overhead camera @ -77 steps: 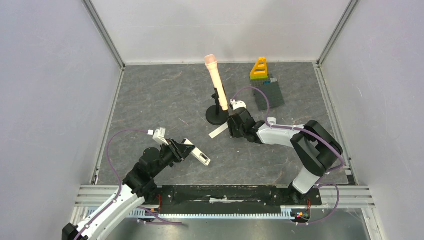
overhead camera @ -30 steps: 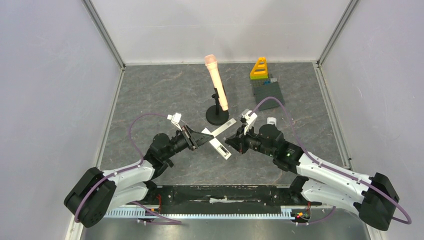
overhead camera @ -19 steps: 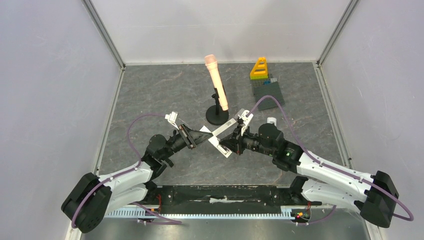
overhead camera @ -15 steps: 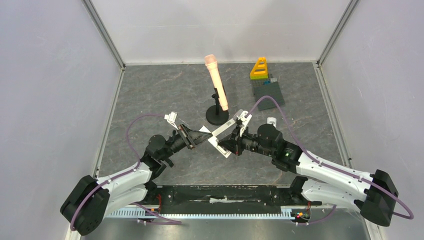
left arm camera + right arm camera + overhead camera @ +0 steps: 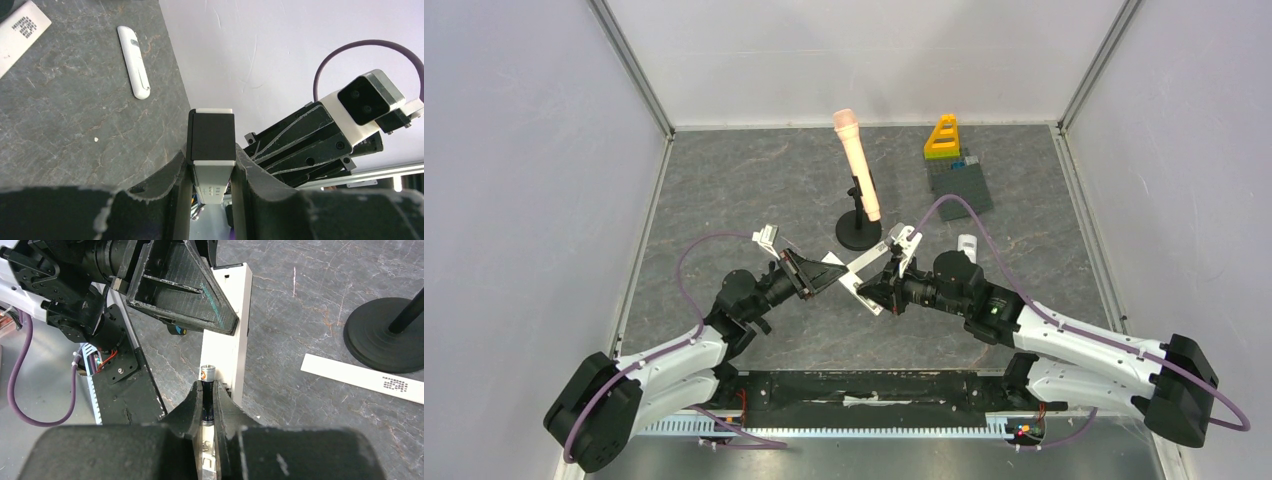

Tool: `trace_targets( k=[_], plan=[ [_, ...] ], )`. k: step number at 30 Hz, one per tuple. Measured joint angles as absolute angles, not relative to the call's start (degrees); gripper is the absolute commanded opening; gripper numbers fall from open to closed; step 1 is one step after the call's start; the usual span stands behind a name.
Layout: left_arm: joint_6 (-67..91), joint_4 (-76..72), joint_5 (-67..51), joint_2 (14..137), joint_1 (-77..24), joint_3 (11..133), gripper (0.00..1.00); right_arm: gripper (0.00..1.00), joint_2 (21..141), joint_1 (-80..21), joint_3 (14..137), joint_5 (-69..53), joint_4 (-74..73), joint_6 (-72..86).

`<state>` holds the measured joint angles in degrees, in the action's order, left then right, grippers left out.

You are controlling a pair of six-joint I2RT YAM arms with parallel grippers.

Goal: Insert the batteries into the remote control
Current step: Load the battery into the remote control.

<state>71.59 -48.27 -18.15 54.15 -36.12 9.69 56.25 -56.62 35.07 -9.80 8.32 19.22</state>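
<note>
Seating batt (image 5: 207, 374) | R gripper (image 5: 208, 392) clamped on batt | L gripper (image 5: 212, 159) clamped on remote (image 5: 212, 131) | risk: batt jammed/dropped if pushed in skewed

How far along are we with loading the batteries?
Done: the left gripper clamps the remote, and the right gripper grips one dark battery. In hand: that battery sits right beside the remote's body. Left: seating it; whether any battery is already in cannot be seen.
</note>
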Motion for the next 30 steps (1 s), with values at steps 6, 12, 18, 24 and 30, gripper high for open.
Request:
trace_targets(
  k=[6, 12, 18, 24, 30],
  plan=[
    [76.3, -48.4, -16.8, 54.4, -36.1, 8.7, 0.02, 0.05, 55.6, -56.9, 34.6, -9.6, 8.2, 18.3],
    [80.1, -49.4, -15.6, 56.1, -36.0, 7.3, 0.02, 0.06, 55.1, -56.9, 32.9, -9.6, 8.1, 17.8],
    [81.6, -49.6, -15.1, 56.3, -36.0, 7.1, 0.02, 0.13, 55.1, -56.9, 32.9, -9.7, 8.2, 17.4],
    [81.6, -49.6, -15.1, 56.2, -36.0, 7.1, 0.02, 0.18, 55.1, -57.0, 32.9, -10.2, 8.2, 17.2],
    [81.6, -48.9, -15.1, 55.4, -36.0, 7.1, 0.02, 0.25, 55.1, -57.2, 32.9, -10.2, 8.2, 17.3]
  ],
)
